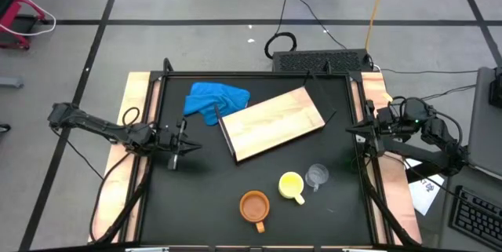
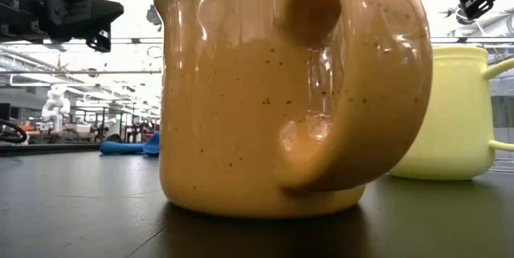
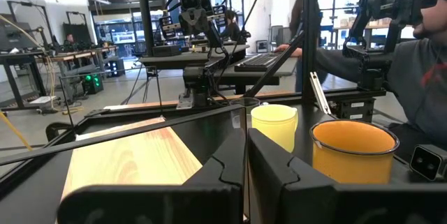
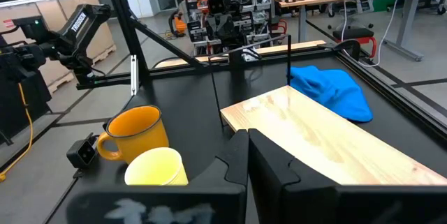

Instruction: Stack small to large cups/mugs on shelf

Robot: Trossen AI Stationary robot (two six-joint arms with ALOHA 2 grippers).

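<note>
The light-wood shelf point(image 1: 273, 123) lies flat and askew on the black table's far half. Nearer the front edge, three vessels stand upright on their bases: the orange-brown mug point(image 1: 254, 207), the yellow mug point(image 1: 292, 186) and the small clear cup point(image 1: 317, 175). My left gripper point(image 1: 182, 144) hovers shut at the table's left side, pointing level toward the shelf point(image 3: 126, 161) and the mugs point(image 3: 353, 151). My right gripper point(image 1: 353, 130) hovers shut at the right side, high above the table. Nothing is between either gripper's fingers.
A crumpled blue cloth point(image 1: 216, 100) lies by the shelf's far left end. Black frame rails point(image 1: 153, 126) run along the table's sides. A small black camera point(image 4: 82, 153) sits at the front edge by the orange mug. A person point(image 3: 419, 77) sits off the table's front right corner.
</note>
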